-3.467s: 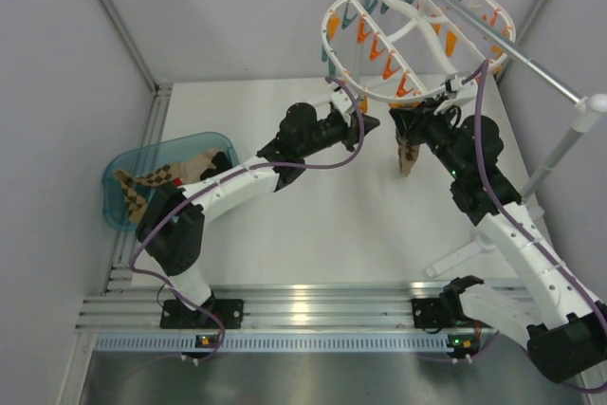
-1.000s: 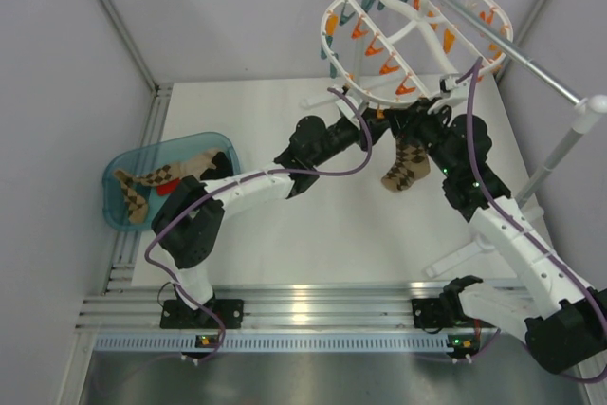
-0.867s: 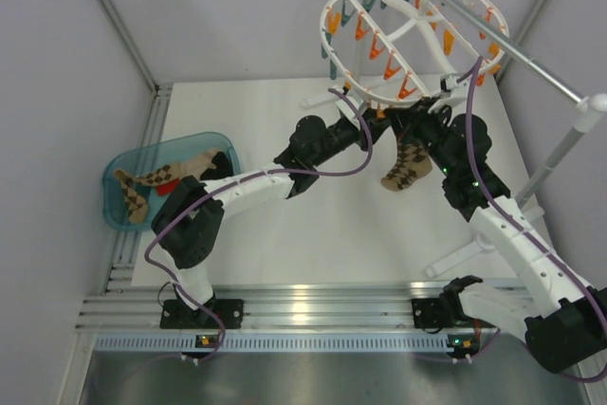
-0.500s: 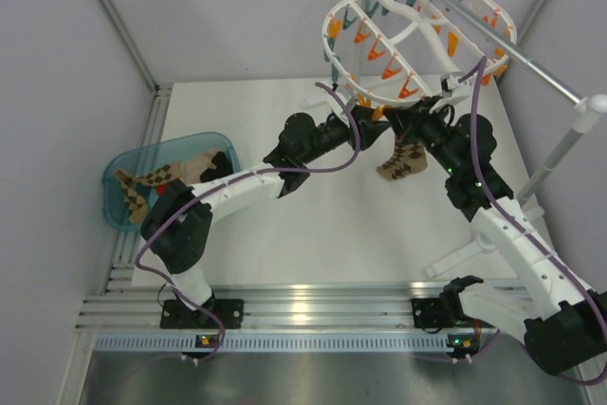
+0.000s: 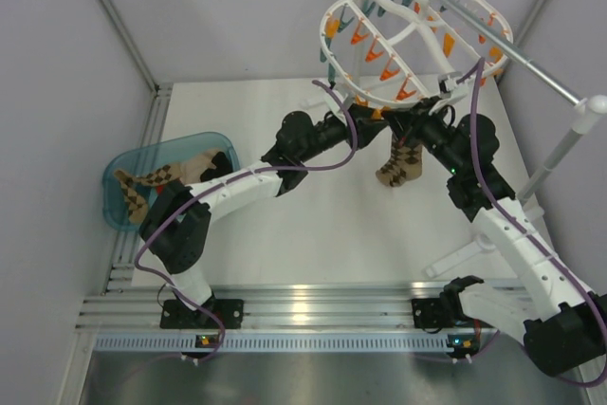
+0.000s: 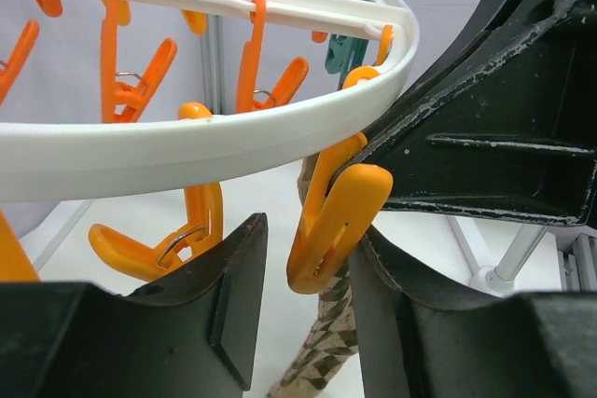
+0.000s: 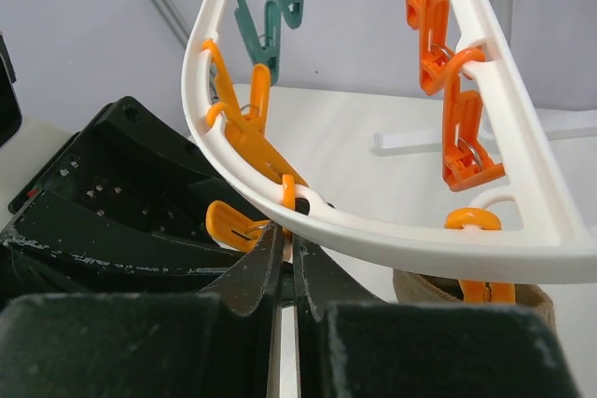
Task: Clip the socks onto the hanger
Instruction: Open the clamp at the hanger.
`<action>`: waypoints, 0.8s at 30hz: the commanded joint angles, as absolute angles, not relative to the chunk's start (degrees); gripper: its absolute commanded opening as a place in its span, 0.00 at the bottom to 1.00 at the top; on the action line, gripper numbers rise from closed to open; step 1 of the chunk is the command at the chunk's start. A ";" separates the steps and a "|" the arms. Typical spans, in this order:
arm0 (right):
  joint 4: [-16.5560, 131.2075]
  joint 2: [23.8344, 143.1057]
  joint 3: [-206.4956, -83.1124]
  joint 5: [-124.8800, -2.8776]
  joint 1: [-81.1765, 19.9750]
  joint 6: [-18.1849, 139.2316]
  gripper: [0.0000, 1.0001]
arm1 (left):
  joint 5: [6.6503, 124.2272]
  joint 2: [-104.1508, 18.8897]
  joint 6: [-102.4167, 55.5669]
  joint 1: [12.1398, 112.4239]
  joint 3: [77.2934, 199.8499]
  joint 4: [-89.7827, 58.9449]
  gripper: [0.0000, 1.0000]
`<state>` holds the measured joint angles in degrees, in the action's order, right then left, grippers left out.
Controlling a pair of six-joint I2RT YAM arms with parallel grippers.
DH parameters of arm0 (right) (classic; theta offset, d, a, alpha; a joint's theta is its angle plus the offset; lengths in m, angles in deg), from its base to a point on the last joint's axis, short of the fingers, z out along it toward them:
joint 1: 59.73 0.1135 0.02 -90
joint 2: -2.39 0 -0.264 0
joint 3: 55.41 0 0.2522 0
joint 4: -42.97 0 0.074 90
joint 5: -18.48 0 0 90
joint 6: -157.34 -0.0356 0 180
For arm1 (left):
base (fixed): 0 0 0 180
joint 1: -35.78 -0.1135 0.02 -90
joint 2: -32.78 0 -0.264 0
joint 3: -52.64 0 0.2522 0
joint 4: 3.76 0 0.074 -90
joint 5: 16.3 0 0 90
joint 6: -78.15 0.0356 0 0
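Top external: one sock (image 5: 398, 162) is hanging limp under the hanger (image 5: 323, 35) rim. Left wrist: the left gripper (image 6: 308, 249) is standing open around an orange clip (image 6: 336, 221). Right wrist: the right gripper (image 7: 287, 260) is pressing nearly shut, its hold hidden. Soft, light fabric is likely needing a cuff pinch.

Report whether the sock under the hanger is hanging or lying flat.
Hanging. The sock dangles below the hanger rim at the right pincer, drooping behind an orange clip. Whether any clip grips it: cannot tell.
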<state>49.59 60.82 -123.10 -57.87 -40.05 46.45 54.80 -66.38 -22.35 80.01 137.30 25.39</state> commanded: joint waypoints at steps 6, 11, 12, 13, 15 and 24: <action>51.55 60.22 -125.42 -55.17 -40.66 48.09 0.00 | 50.85 -65.48 -16.25 80.26 138.82 30.12 0.22; 51.63 59.87 -125.60 -55.61 -40.66 47.74 0.19 | 50.15 -66.63 -15.45 80.26 139.62 28.71 0.00; 51.72 59.52 -125.51 -55.87 -40.66 47.74 0.26 | 50.15 -66.72 -15.97 80.26 139.53 28.62 0.00; 51.63 59.08 -124.99 -56.05 -40.66 47.91 0.34 | 50.15 -66.98 -16.41 80.26 139.61 28.53 0.00; 51.72 57.68 -124.37 -56.66 -40.92 48.61 0.48 | 49.71 -67.24 -16.76 80.17 139.44 28.36 0.00; 49.61 55.56 -122.78 -50.79 -42.50 48.36 0.63 | 49.44 -67.68 -17.29 80.17 139.26 28.27 0.00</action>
